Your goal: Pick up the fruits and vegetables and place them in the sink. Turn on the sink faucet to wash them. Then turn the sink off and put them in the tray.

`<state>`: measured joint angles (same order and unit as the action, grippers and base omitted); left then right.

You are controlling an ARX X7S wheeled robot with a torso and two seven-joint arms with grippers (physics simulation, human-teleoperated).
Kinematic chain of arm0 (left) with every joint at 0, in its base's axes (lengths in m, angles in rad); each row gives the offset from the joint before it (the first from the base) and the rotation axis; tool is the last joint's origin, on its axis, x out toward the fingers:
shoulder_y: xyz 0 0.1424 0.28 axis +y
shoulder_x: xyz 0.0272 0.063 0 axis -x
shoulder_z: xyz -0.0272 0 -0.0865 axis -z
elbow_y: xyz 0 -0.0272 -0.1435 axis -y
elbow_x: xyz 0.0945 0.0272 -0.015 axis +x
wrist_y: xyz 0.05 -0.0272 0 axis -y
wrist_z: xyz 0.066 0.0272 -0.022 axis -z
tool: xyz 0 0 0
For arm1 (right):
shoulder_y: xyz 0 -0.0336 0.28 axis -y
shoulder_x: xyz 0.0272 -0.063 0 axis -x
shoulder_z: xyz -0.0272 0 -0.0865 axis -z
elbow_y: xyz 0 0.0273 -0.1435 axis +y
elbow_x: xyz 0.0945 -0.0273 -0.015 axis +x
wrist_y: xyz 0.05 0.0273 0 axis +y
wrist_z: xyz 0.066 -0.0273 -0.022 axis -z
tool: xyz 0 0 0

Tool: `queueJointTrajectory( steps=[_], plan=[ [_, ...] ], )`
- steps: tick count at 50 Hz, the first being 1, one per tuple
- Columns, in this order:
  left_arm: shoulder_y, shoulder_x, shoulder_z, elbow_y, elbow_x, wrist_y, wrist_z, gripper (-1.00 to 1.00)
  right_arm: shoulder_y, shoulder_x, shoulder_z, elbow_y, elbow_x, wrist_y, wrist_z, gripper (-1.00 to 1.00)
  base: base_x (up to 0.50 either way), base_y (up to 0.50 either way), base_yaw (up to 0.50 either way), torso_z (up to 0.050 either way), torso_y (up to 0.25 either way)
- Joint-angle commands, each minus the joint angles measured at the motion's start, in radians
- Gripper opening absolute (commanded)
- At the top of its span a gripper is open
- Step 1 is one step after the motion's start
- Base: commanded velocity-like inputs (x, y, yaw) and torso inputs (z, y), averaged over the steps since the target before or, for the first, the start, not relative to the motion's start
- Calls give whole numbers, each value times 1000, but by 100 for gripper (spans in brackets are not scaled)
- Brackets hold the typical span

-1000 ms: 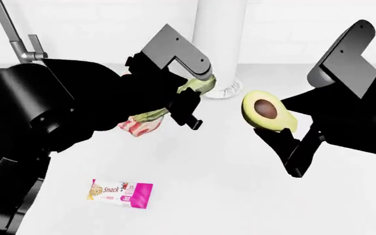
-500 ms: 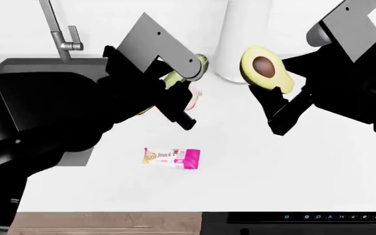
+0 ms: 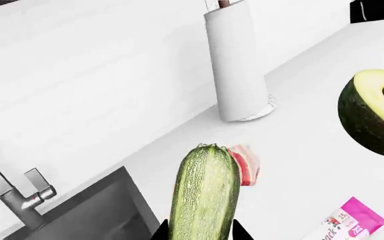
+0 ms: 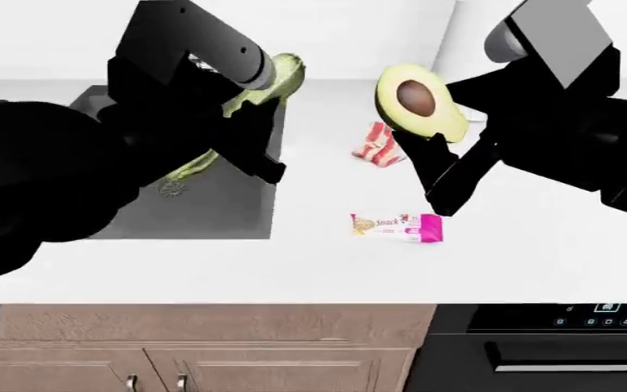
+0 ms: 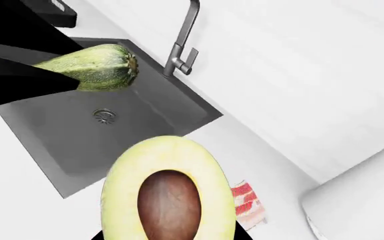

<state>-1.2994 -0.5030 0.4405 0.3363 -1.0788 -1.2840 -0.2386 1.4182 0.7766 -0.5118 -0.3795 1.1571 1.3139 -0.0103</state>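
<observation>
My left gripper (image 4: 242, 122) is shut on the pale green striped zucchini (image 4: 275, 77), which hangs tilted over the dark grey sink (image 4: 221, 208) and its round drain (image 4: 172, 188). In the left wrist view the zucchini (image 3: 205, 195) stands between my two black fingertips. My right gripper (image 4: 433, 143) is shut on the halved avocado (image 4: 417, 102), cut face and brown pit showing, held above the white counter right of the sink. The right wrist view shows the avocado (image 5: 168, 190), the zucchini (image 5: 92, 67), the sink (image 5: 52, 145) and the steel sink faucet (image 5: 182, 40). I cannot make out the tray.
A bacon piece (image 4: 377, 145) and a pink snack bar (image 4: 395, 226) lie on the counter between sink and right arm. A white paper towel roll (image 3: 235, 65) stands by the back wall. A black oven (image 4: 553, 314) sits below the counter at the front right. A black shape (image 3: 379, 10) shows far off, cut off.
The view has shifted, with more of the sink now showing. The left arm carried the zucchini from above the bacon to over the basin. The right arm follows with the avocado. Both grips are unchanged.
</observation>
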Motion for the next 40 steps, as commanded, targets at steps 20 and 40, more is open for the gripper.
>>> queueJointTrajectory(
  steps=[20, 40],
  plan=[
    [-85, -113, 34, -48, -38, -99, 53, -100, 73, -33, -83, 35, -48, -1, -68, -100, -1, 500, 0, 0, 0],
    [-118, -119, 79, -67, -18, -99, 58, -100, 65, -36, -121, 81, -74, -28, -102, -100, 5, 464, 0, 0, 0]
  ],
)
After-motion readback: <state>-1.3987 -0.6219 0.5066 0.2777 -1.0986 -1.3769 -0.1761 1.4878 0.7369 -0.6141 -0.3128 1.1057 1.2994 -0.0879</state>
